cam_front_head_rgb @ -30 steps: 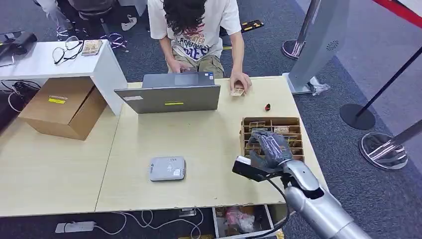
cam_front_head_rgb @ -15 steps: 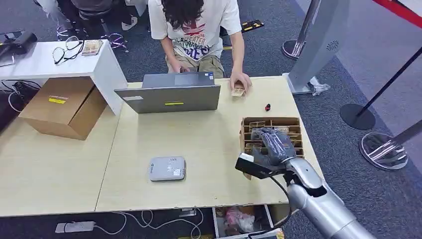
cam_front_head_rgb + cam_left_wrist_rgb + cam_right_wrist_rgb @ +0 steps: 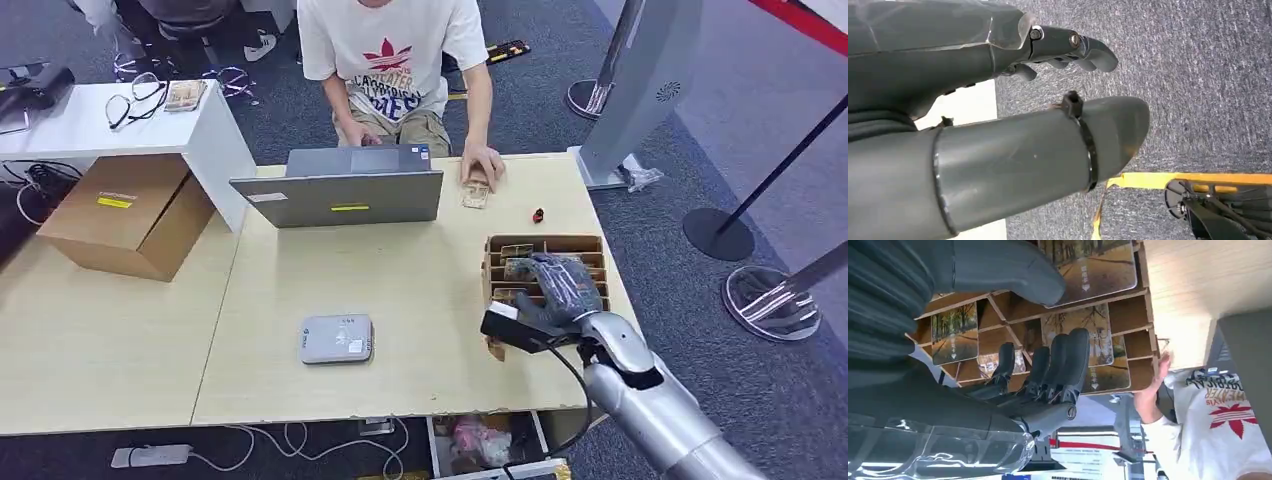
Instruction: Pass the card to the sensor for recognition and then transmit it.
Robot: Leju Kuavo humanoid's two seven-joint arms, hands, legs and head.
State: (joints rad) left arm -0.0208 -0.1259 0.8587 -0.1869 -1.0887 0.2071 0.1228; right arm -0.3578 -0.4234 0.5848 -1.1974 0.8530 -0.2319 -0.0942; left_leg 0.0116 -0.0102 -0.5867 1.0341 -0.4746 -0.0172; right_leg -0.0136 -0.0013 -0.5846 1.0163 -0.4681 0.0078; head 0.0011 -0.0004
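Right hand (image 3: 548, 287) is poised over the card rack (image 3: 592, 243) at the desk's (image 3: 420, 280) right side, fingers (image 3: 1068, 360) spread above the slotted cards (image 3: 1088, 270), nothing grasped. Left hand (image 3: 998, 125) hangs over carpet, fingers loosely curled, released. The sensor (image 3: 336, 338) lies well apart to the left, near edge. Risk, as judged: tightly packed cards may be pinched in pairs, or the light rack dragged as a card is lifted.
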